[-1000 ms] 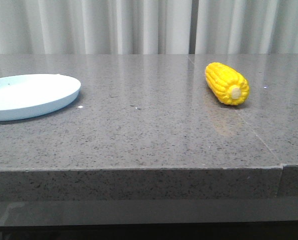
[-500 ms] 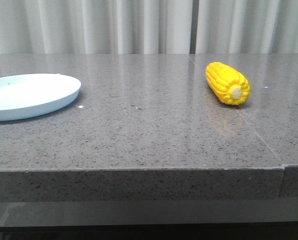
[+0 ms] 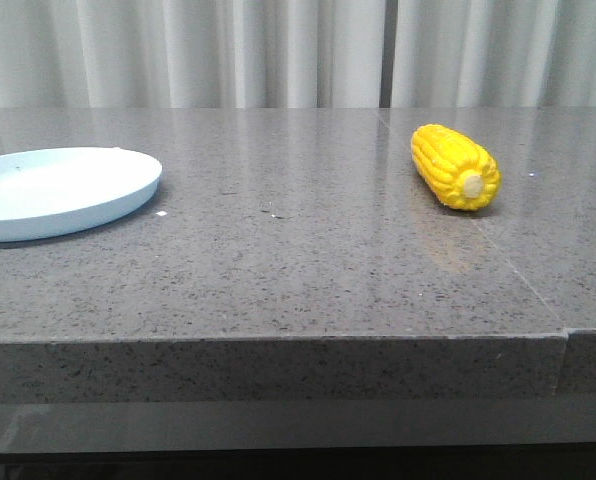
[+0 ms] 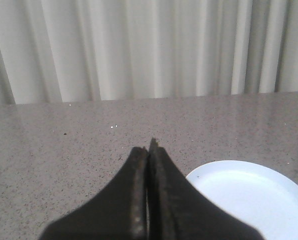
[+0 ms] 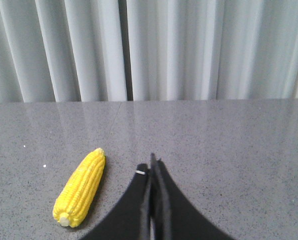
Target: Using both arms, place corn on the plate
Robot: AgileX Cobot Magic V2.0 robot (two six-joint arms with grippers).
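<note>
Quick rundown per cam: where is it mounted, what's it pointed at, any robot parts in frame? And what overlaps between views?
Front: low at the table's near edge, facing forward over the table toward the curtain; plate left, corn right; no robot parts show.
Left wrist: on the left arm, looking past the shut left claw at the plate.
Right wrist: on the right arm, looking past the shut right claw at the corn.
Shared: front and left wrist share the plate; front and right wrist the corn.

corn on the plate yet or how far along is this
Nothing looks done: the corn lies on the table at the right, well apart from the bare plate at the left. Nothing is in hand; the left gripper and right gripper are shut and empty. Grasping, carrying and placing remain.
</note>
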